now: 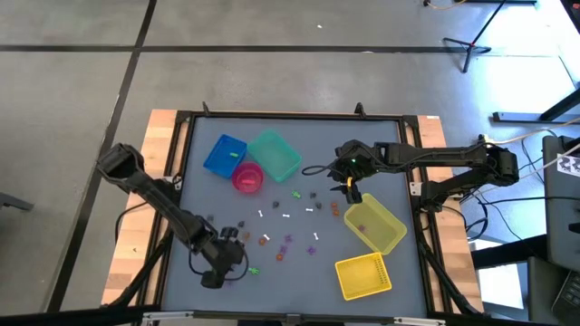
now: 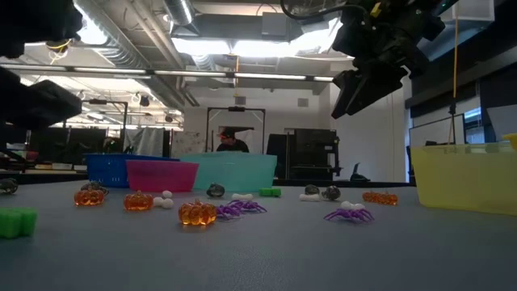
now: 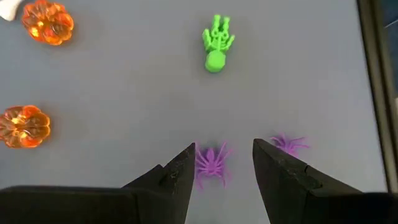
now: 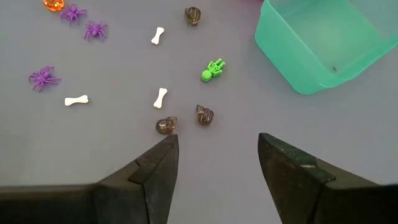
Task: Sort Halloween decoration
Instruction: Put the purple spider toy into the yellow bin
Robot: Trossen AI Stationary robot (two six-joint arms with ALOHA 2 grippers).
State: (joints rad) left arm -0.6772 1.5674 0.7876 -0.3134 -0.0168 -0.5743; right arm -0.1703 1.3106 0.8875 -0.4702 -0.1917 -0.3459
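purple spider partly behind left gripper finger

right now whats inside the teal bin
The teal bin looks nearly empty in the right wrist view: only one tiny dark speck lies on its floor. The part of the bin beyond the picture's edge cannot be checked.

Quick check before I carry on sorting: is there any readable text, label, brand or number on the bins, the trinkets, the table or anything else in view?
No text can be read in any view.
The blue bin, teal bin, pink bin and both yellow bins: no labels visible.
The trinkets, such as the purple spider: no markings.
A black-and-white patterned marker at the high view's right edge: a pattern, not legible text.
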